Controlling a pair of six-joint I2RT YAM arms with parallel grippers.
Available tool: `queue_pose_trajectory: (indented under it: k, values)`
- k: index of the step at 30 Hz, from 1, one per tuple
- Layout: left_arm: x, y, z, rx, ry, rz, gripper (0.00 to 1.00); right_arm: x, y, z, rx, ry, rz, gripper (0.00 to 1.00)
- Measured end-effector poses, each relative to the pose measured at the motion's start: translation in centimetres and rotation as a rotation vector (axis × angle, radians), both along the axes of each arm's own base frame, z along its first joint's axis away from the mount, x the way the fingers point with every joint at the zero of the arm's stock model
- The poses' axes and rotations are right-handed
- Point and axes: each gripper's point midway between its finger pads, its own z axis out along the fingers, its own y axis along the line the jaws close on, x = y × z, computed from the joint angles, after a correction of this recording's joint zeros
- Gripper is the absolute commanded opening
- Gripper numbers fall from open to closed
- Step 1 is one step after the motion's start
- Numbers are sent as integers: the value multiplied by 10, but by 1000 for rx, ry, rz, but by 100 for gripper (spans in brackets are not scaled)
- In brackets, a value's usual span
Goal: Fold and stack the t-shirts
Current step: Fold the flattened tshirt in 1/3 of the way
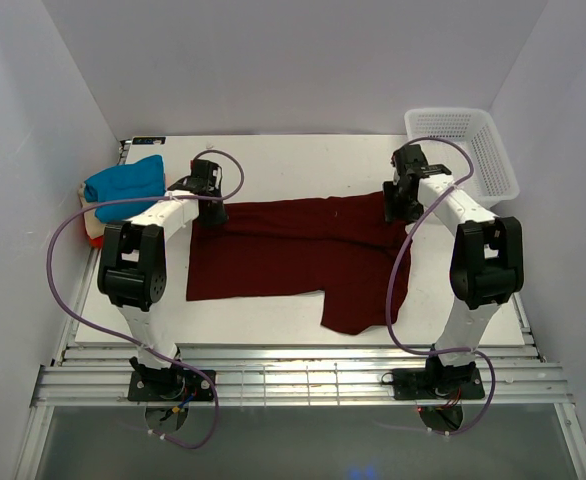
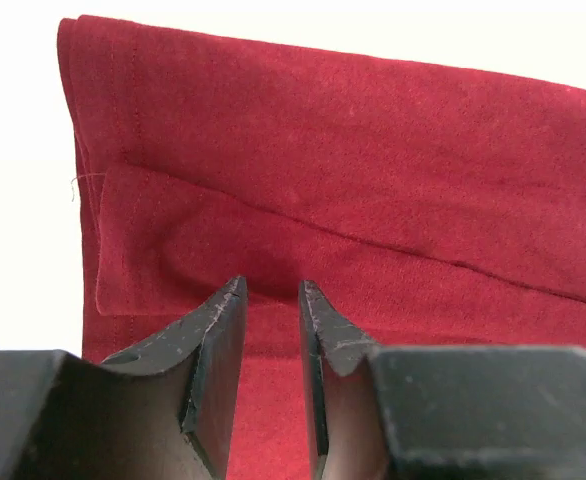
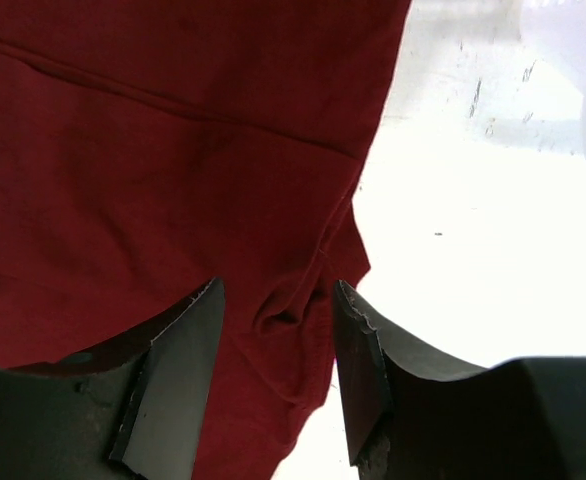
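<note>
On the white table [image 1: 273, 320], maroon t-shirt [image 1: 293, 255] lies spread flat between both arms, one sleeve hanging toward near edge. Left gripper [image 2: 271, 300] sits at shirt's far left edge, jaws narrowly parted over a small fold. Right gripper [image 3: 275, 310] at far right edge, jaws apart, cloth bunched between. Blue t-shirt [image 1: 125, 180] folded far-left; basket [image 1: 468, 145] far-right.

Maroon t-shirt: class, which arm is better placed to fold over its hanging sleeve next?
Right, probably. The right pincer sits at the maroon t-shirt end nearest that sleeve; the left pincer is at the far corner, by the blue shirt.
</note>
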Motion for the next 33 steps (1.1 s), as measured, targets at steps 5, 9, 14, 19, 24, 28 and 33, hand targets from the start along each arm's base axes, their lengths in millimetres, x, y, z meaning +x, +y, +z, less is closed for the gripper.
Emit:
queue_pose_trajectory:
  k: [5,9,14,19,24,28,33]
  values:
    - [-4,1,-3,0,11,7,39,-10,-5,-18,-22,44,-5,52]
    - [-12,3,-6,6,27,12,38,-12,-5,-31,-27,70,-3,52]
    - [-19,6,-5,13,33,16,38,-6,-5,-36,-28,58,1,51]
    - [-22,7,-2,15,31,17,37,-3,-6,-36,-32,51,10,51]
    - [-24,7,-4,14,36,20,37,-3,-7,-36,-38,49,25,24]
    - [-26,8,-6,15,42,21,36,1,-6,-34,-32,37,28,8]
    - [-28,8,-5,14,41,21,34,3,-2,-33,-11,30,40,8]
